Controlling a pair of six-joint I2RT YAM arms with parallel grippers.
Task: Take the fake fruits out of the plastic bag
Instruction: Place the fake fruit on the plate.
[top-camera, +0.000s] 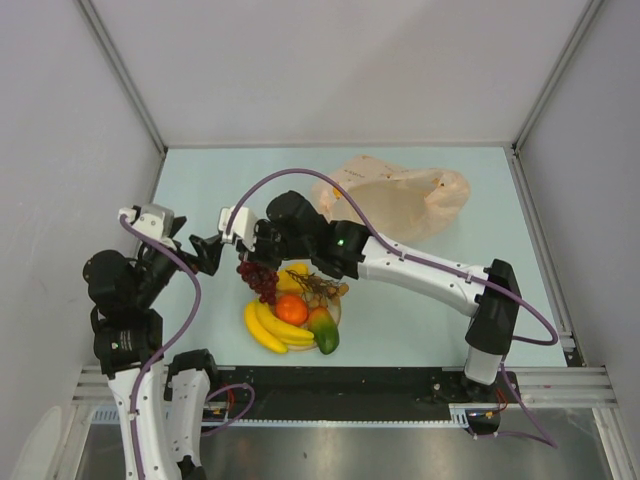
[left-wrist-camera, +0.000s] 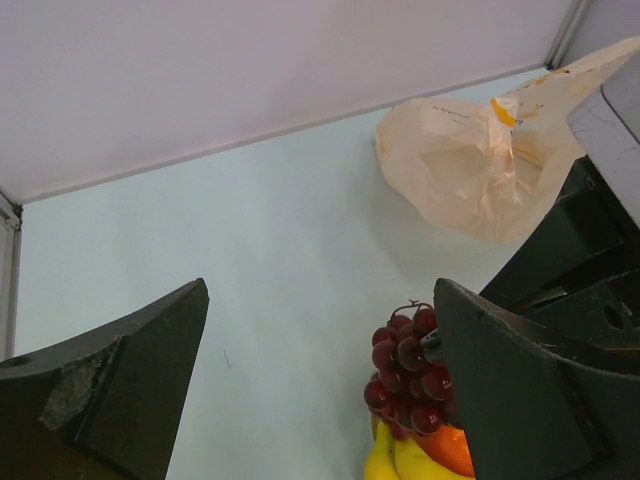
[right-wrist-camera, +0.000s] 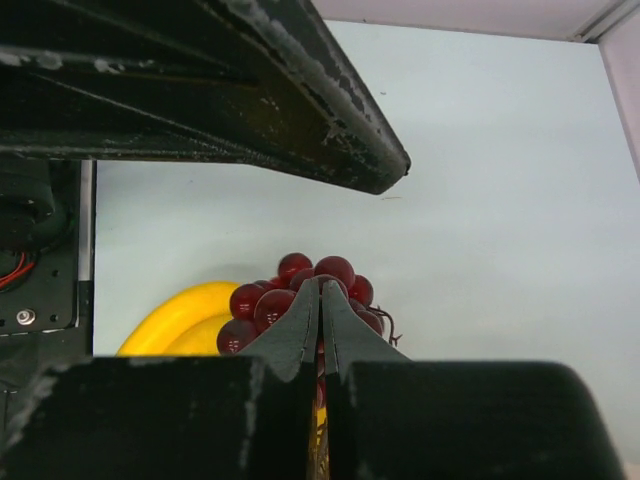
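My right gripper (top-camera: 249, 256) (right-wrist-camera: 320, 286) is shut on the dark red grape bunch (top-camera: 261, 281) (right-wrist-camera: 262, 297) and holds it hanging over the left edge of the cream plate (top-camera: 337, 303). On the plate lie the yellow banana bunch (top-camera: 268, 328), the small orange ball (top-camera: 291, 309), the green-red mango (top-camera: 325, 333) and a yellow piece (top-camera: 294, 274) partly hidden by the arm. The grapes (left-wrist-camera: 408, 372) also show in the left wrist view. My left gripper (top-camera: 205, 252) (left-wrist-camera: 320, 290) is open and empty just left of the grapes. The peach-beige plastic bag (top-camera: 390, 195) (left-wrist-camera: 470, 165) lies crumpled at the back right.
White walls with metal rails close the table at the back and both sides. My right arm (top-camera: 420, 265) stretches across the table from the right base (top-camera: 487, 345), over the plate.
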